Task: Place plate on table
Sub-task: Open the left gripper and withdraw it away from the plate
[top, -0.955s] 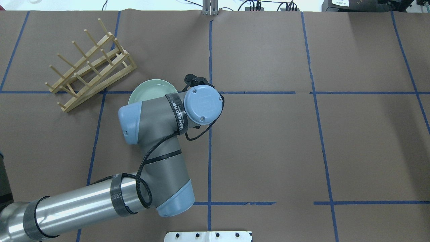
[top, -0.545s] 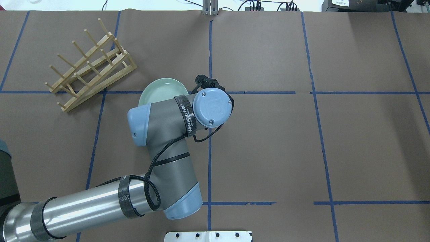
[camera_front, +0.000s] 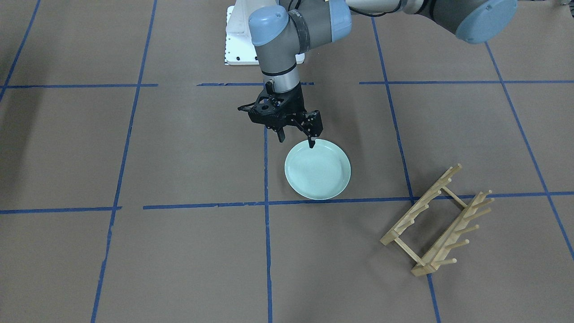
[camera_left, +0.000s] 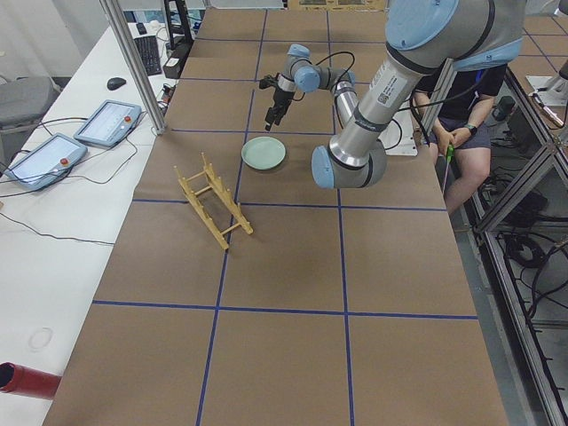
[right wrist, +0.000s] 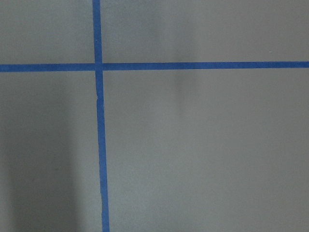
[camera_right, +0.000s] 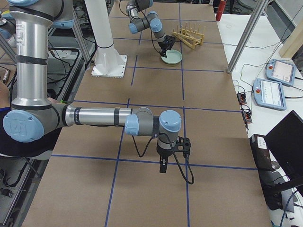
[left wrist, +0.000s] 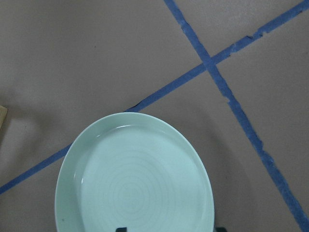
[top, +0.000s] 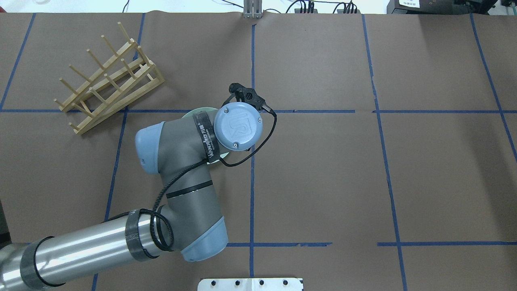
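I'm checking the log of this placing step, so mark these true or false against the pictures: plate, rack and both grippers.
1. The round pale mint-green plate lies flat on the brown paper-covered table. True.
2. The plate stands between the pegs of the wooden peg rack. False: it lies on the table, apart from the rack.
3. The left gripper has its jaws shut on the plate. False: the jaws stand open at the plate's rim on the robot's side.
4. The wooden rack holds no dishes. True.
5. The right gripper hangs over the plate. False: it hangs over the table far from the plate, at the other end.
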{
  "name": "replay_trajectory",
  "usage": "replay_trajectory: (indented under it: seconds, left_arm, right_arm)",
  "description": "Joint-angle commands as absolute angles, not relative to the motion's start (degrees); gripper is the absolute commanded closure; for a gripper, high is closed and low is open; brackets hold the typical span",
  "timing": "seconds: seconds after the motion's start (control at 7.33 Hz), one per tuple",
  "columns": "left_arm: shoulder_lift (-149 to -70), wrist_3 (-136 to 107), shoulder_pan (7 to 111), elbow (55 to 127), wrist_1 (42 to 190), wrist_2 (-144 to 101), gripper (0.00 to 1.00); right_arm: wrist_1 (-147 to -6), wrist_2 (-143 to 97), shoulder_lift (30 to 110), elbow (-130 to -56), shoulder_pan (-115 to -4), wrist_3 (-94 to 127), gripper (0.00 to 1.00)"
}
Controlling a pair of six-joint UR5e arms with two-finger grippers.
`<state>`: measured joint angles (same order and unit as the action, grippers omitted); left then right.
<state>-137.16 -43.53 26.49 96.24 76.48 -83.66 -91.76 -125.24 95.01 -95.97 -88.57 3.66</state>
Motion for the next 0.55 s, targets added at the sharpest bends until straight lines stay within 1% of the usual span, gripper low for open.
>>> replay_trajectory:
  seconds: [0.0,0.14,0.27,0.41]
  left_arm:
    - [-131.68,-43.5,32.14,110.07,76.29,-85.59,0.0]
    - [-129.57,-43.51,37.21,111.69,76.46,-91.78,0.0]
    - [-127.46,-43.24,44.05,111.8,77.42,-100.11,0.0]
    - [-126.83,-43.16,49.69,112.41,77.52,-106.81,0.0]
  right_arm:
    - [-91.76,-125.24,95.01,-95.98,-88.59,3.6,0.0]
    - [-91.76,-125.24,95.01,-95.98,-88.59,3.6,0.0]
    - [-91.76,-125.24,95.01,-95.98,-88.59,3.6,0.0]
    - [-91.76,-125.24,95.01,-95.98,-88.59,3.6,0.0]
